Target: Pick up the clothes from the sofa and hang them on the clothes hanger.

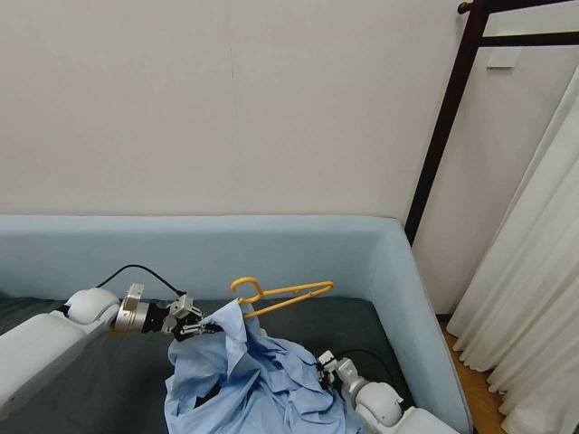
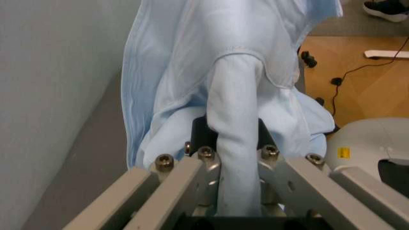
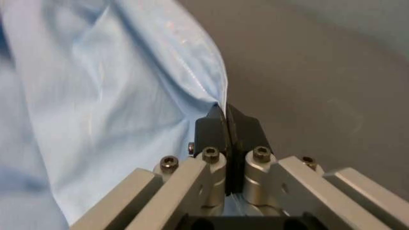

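This looks like a living room in a home: a pale blue sofa (image 1: 271,249) with a dark grey seat stands against a plain white wall (image 1: 226,108), with long white curtains (image 1: 534,298) and a dark wooden clothes stand (image 1: 443,136) at its end. A wooden floor (image 1: 472,389) and a blue shirt (image 1: 262,380) with a yellow hanger (image 1: 289,291) on the sofa fit that.

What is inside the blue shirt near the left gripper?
The yellow hanger: its hook and one end poke out of the blue shirt beside the left gripper, shut on the cloth. The other end is covered by fabric. The right gripper pinches the shirt's edge.
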